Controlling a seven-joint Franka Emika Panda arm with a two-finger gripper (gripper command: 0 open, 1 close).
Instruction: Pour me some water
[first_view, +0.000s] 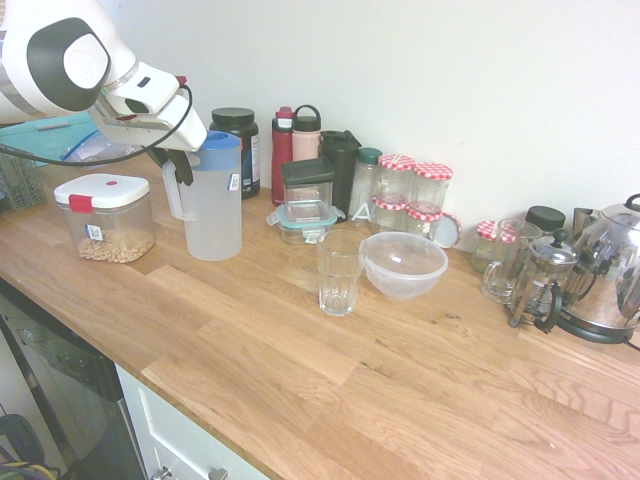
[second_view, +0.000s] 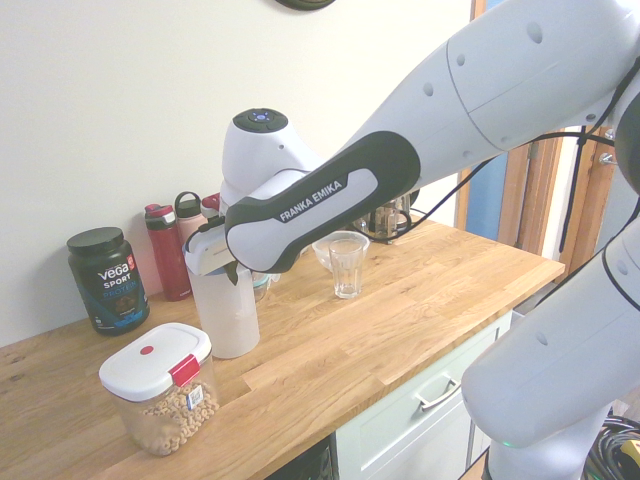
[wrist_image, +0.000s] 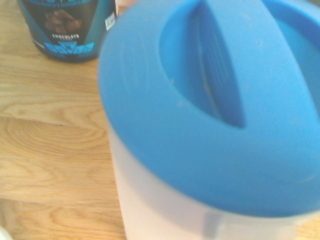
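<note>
Got my gripper (first_view: 182, 165) clamped on the jug (first_view: 212, 200) handle near the counter's back edge (glass (first_view: 338, 272) empty, pouring's all left).

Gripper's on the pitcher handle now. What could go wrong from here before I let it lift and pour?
1. The gripper holds the pitcher only by its thin handle, so the pitcher may swing or slip when lifted.
2. The blue lid is still on; it may block the water or drop off on tilting.
3. The glass is narrow and close to the plastic bowl: water could miss or splash.
</note>
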